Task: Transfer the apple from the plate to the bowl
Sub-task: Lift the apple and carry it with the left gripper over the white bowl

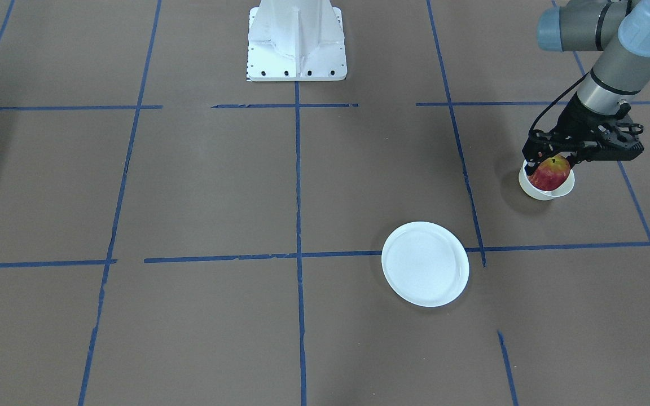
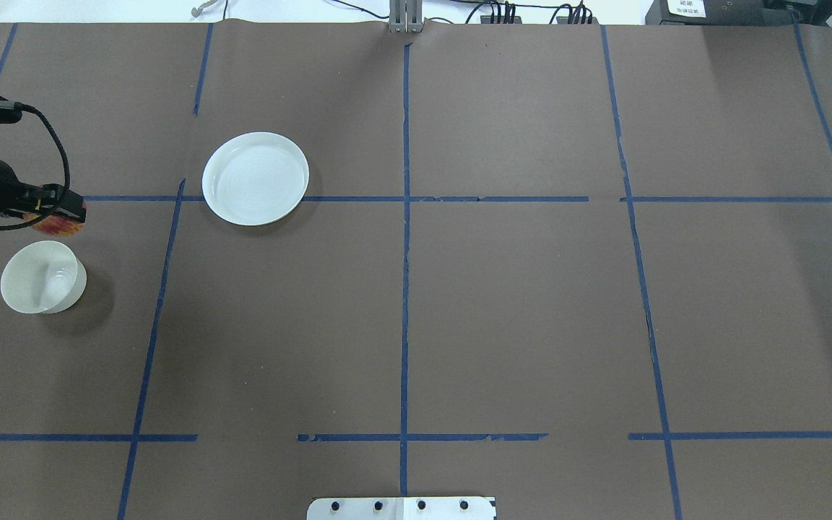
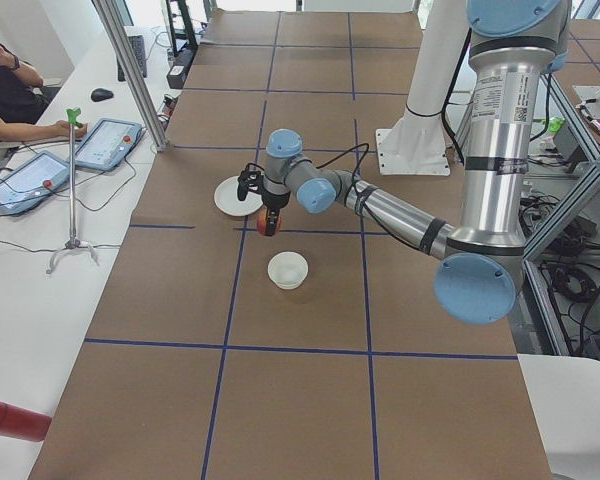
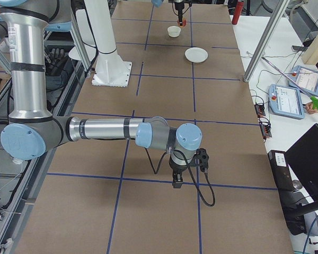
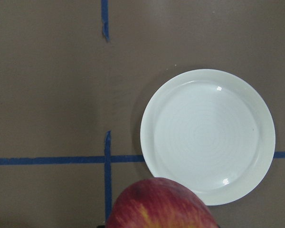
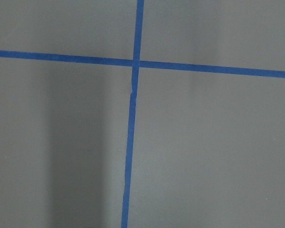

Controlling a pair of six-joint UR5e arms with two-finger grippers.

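My left gripper (image 1: pixel 550 162) is shut on the red and yellow apple (image 1: pixel 549 173) and holds it in the air. In the overhead view the apple (image 2: pixel 61 225) peeks out under the gripper (image 2: pixel 55 215), just beyond the small deep white bowl (image 2: pixel 44 276), which is empty. The exterior left view shows the apple (image 3: pixel 268 224) above the table between the flat white plate (image 3: pixel 235 198) and the bowl (image 3: pixel 288 270). The plate (image 1: pixel 425 264) is empty. The left wrist view shows the apple (image 5: pixel 159 205) over the plate's near rim (image 5: pixel 208 135). My right gripper (image 4: pixel 176 182) hangs low over the table far away; I cannot tell its state.
Blue tape lines (image 2: pixel 405 253) cross the brown table. The white robot base (image 1: pixel 297 42) stands at the table's edge. A side table holds two tablets (image 3: pixel 105 143) and a thin stand (image 3: pixel 72 180). A red cylinder (image 3: pixel 10 420) lies there too.
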